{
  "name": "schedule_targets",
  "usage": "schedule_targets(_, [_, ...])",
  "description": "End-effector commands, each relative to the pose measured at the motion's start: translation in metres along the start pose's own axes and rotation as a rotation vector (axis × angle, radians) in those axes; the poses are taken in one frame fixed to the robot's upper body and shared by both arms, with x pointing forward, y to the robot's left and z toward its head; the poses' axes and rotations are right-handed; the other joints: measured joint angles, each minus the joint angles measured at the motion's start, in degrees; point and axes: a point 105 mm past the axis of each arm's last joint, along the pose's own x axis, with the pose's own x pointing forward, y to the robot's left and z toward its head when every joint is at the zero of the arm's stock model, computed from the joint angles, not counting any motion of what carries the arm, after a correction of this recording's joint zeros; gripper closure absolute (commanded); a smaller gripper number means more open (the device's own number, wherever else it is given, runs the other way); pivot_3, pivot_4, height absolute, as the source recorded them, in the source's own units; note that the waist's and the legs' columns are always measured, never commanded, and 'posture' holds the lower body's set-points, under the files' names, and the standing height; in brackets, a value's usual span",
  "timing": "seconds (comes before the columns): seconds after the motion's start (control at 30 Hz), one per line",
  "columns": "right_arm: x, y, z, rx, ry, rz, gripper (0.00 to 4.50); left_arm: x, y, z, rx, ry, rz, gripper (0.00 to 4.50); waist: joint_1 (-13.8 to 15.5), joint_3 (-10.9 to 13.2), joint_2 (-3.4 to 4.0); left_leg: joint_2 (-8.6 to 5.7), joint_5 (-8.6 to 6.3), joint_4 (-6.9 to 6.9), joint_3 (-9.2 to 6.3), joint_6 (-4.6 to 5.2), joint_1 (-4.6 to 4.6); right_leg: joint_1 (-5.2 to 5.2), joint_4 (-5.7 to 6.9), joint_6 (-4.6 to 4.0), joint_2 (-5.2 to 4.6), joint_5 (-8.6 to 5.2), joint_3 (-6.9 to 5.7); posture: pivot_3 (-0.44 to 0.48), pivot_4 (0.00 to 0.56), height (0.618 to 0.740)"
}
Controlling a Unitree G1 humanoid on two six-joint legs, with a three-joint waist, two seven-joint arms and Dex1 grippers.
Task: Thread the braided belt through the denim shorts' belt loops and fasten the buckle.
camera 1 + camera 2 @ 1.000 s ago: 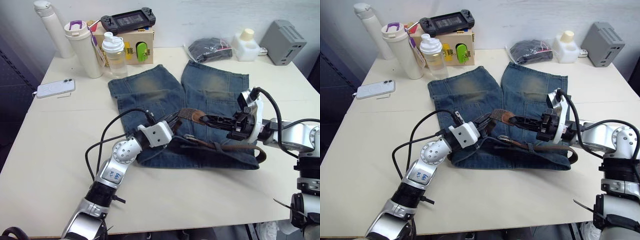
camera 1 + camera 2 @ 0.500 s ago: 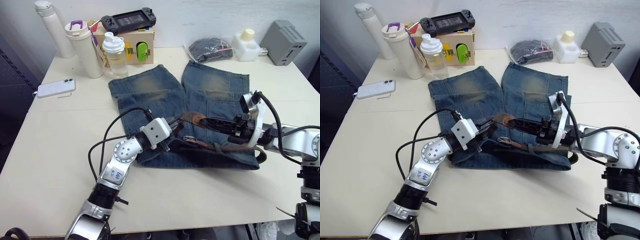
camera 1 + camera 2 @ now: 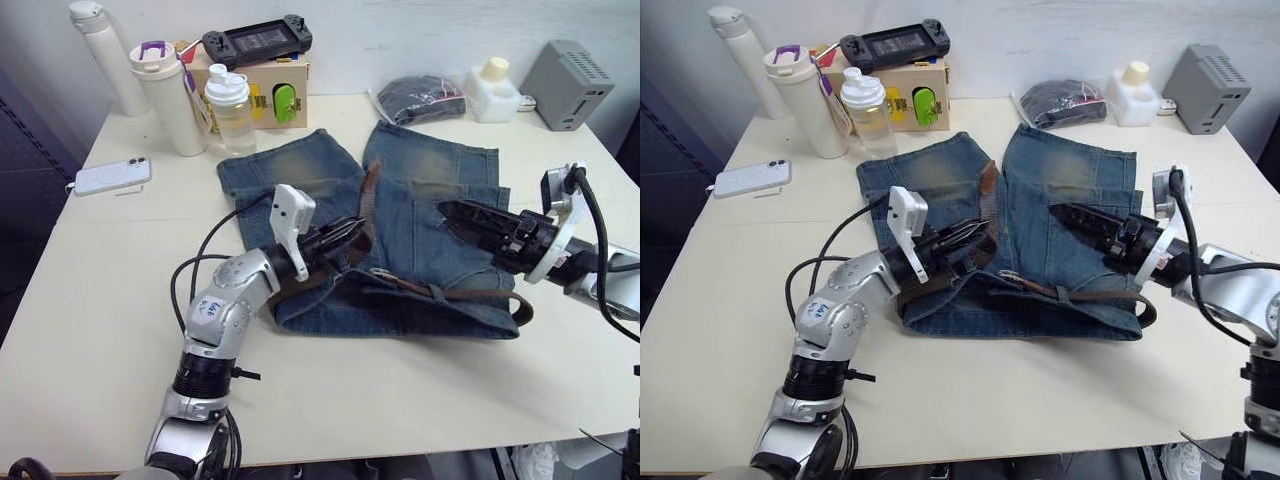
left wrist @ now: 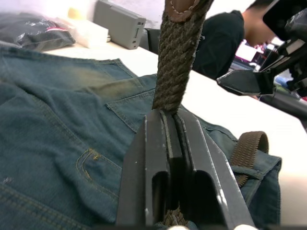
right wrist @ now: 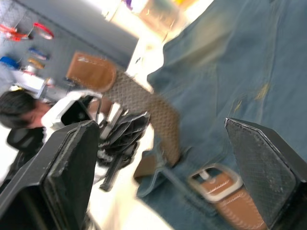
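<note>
The faded blue denim shorts [image 3: 420, 190] lie flat mid-table, waistband toward me. My left gripper [image 3: 352, 236] is shut on the braided belt [image 4: 177, 52] and holds its free end up over the shorts, tan tip [image 5: 91, 72] uppermost. The rest of the brown strap [image 3: 470, 295] runs along the waistband under a belt loop [image 3: 433, 293]. The silver buckle [image 3: 383, 275] rests on the denim near the left gripper. My right gripper [image 3: 447, 210] hovers over the right leg, open, its fingers [image 5: 67, 167] spread wide with nothing between them.
A phone [image 3: 111, 175] lies at the left. Along the back stand a white tumbler [image 3: 175, 95], a clear bottle [image 3: 232, 108], a box with a game controller [image 3: 255, 40], a dark bagged bundle [image 3: 420, 98], a white jug [image 3: 492, 88] and a grey box [image 3: 566, 84]. A person [image 4: 225, 38] sits beyond the table.
The right gripper opened, let go of the belt's tip and drew back to the right. The left gripper turned, swinging the belt's free end up over the shorts.
</note>
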Motion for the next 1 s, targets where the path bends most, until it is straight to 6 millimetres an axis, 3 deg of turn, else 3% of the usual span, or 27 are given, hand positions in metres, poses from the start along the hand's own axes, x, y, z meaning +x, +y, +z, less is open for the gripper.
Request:
schedule_targets(0.03, [0.016, 0.025, -0.033, -0.400, 0.145, -0.012, 0.02, -0.008, -0.006, 0.023, -0.042, -0.051, -0.019, 4.50, -0.03, 0.00, 0.01, 0.00, 0.00, 0.00, 0.02, 0.00, 0.01, 0.00, 0.00, 0.00, 0.00, 0.00, 0.03, 0.000, 0.150, 0.690])
schedule_targets(0.2, [0.030, 0.029, -0.071, -0.887, 0.263, -0.039, 0.02, -0.029, 0.005, 0.039, -0.101, -0.042, 0.041, 4.50, -0.12, 0.00, 0.00, 0.02, -0.04, 0.01, 0.03, -0.08, 0.09, 0.00, 0.01, 0.01, 0.03, 0.00, 0.13, 0.000, 0.150, 0.690])
schedule_targets(0.33, [0.037, 0.021, -0.092, -1.147, 0.300, -0.048, 0.02, -0.037, 0.003, 0.052, -0.119, -0.043, 0.060, 4.50, 0.09, 0.00, -0.01, 0.01, -0.05, 0.02, 0.02, -0.12, 0.10, 0.02, -0.03, 0.04, 0.17, 0.01, 0.19, 0.000, 0.150, 0.690])
schedule_targets(0.47, [0.048, 0.000, -0.092, -1.317, 0.260, -0.174, 0.02, -0.026, -0.008, 0.067, -0.114, -0.072, 0.027, 4.50, 0.07, 0.00, -0.15, 0.00, -0.02, 0.09, 0.00, -0.16, 0.11, 0.08, -0.06, 0.12, 0.23, 0.06, 0.26, 0.000, 0.150, 0.690])
schedule_targets(0.7, [0.057, -0.008, -0.084, -1.411, 0.204, -0.279, 0.02, -0.004, -0.027, 0.059, -0.068, -0.015, -0.062, 4.50, -0.16, 0.00, -0.15, 0.09, 0.01, -0.04, 0.02, -0.29, 0.15, 0.07, -0.12, 0.11, 0.40, 0.06, 0.24, 0.000, 0.150, 0.690])
schedule_targets(0.8, [0.055, -0.003, -0.089, -1.401, 0.199, -0.252, 0.02, 0.001, -0.025, 0.053, -0.035, 0.025, -0.059, 4.50, 0.05, 0.00, -0.15, 0.06, 0.02, 0.00, 0.01, -0.30, 0.14, 0.08, -0.11, 0.11, 0.39, 0.06, 0.24, 0.000, 0.150, 0.690])
schedule_targets(0.93, [0.053, 0.001, -0.096, -1.410, 0.208, -0.234, 0.02, -0.015, -0.006, 0.041, 0.062, 0.121, 0.017, 4.50, -0.23, 0.00, -0.14, 0.06, 0.02, -0.04, 0.03, -0.30, 0.16, 0.07, -0.11, 0.11, 0.43, 0.06, 0.24, 0.000, 0.150, 0.690])
schedule_targets(1.0, [0.052, 0.000, -0.096, -1.409, 0.206, -0.253, 0.02, -0.027, 0.002, 0.027, 0.204, 0.242, 0.041, 4.50, -0.49, 0.00, -0.14, 0.08, 0.02, -0.08, 0.05, -0.31, 0.20, 0.06, -0.11, 0.10, 0.45, 0.05, 0.24, 0.000, 0.150, 0.690])
